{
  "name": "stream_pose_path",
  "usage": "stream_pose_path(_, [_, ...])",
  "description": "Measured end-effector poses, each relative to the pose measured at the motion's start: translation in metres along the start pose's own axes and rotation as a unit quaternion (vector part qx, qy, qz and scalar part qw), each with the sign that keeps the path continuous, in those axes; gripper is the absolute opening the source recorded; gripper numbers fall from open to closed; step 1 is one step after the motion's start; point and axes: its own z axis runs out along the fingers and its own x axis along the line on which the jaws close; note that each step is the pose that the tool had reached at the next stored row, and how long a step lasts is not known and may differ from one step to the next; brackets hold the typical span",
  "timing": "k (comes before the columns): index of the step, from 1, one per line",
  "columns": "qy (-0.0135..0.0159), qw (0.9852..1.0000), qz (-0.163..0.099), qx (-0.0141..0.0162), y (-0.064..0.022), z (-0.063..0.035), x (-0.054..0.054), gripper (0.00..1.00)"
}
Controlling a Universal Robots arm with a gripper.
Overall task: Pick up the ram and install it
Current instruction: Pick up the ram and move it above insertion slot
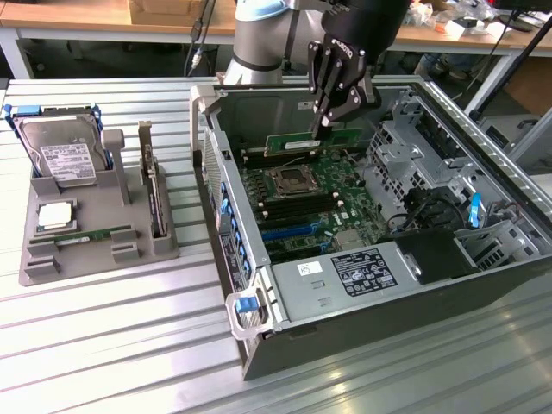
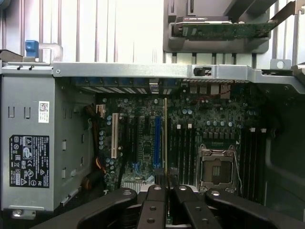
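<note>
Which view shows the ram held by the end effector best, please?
The exterior view: the ram shows lengthwise, its green face visible, in the end effector above the motherboard. The wrist view gives its thin edge.

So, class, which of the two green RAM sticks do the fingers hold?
The RAM stick clamped in the fingers above the motherboard inside the case; the other RAM stick lies in the grey tray on the exterior view's left.
</note>
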Motion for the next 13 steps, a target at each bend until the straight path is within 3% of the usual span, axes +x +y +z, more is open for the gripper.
stream_pose_path(13, [0.0005,1.0,0.0,0.0,-0.0188,-0.0009,0.001,0.12])
